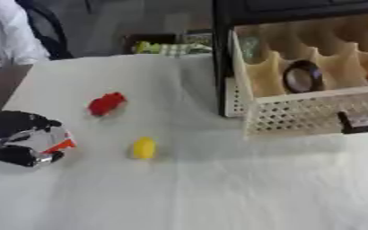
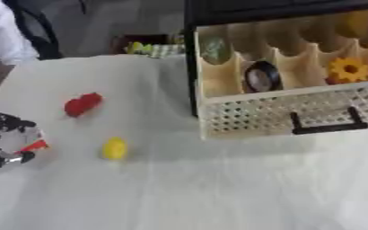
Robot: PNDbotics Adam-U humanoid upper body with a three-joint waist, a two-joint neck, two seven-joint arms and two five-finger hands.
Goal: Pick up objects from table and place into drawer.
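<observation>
Drawer (image 2: 281, 114): pulled open at the right, pale perforated front, divided into compartments; the right eye view shows its whole black handle (image 2: 325, 123) and a yellow flower-shaped piece (image 2: 349, 69) in a right compartment, both cut off at the edge of the left eye view. Round black-rimmed object (image 1: 303, 76): leaning in a middle compartment. Red object (image 1: 106, 103): lying on the white surface (image 1: 218, 179), left of the drawer, well apart from it. Yellow object (image 1: 143, 148): on the surface, nearer than the red one. Left hand (image 1: 18, 139): at the left edge, near the yellow object but apart from it, fingers curled with a white and orange-red object between them. Right hand: not visible. Beyond the surface's far edge: a green-and-yellow item (image 1: 152, 47), unclear. No readable writing.
</observation>
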